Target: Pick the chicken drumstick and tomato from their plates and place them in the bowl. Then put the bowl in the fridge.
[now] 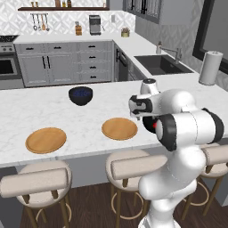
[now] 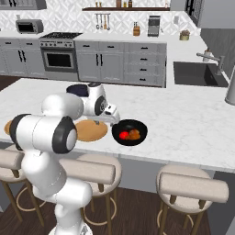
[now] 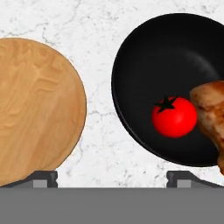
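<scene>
- Two-finger gripper (image 3: 112, 179): in the hand view you see its two dark tips set far apart at the bottom edge, jaws spread wide, nothing between them and nothing touched. It hangs above the white marble counter (image 3: 100, 131), over the strip of stone between plate and bowl.
- Wide, shallow, glossy black bowl (image 3: 148, 57): you find it on the counter just beside the nearer plate, not touching it; in the right base view it sits near the counter's front edge (image 2: 130, 132).
- Small round bright red tomato (image 3: 174, 117): lying inside the black bowl, dark stem spot up, touching the drumstick.
- Golden-brown cooked chicken drumstick (image 3: 210, 109): also inside the bowl, beside the tomato, partly cut off by the frame edge.
- Flat round tan wooden plates: one next to the bowl (image 1: 119, 128), bare; the second well apart along the counter (image 1: 46, 140), bare too.
- Smaller, deeper dark bowl with bluish speckled inside (image 1: 80, 95): farther back on the counter.
</scene>
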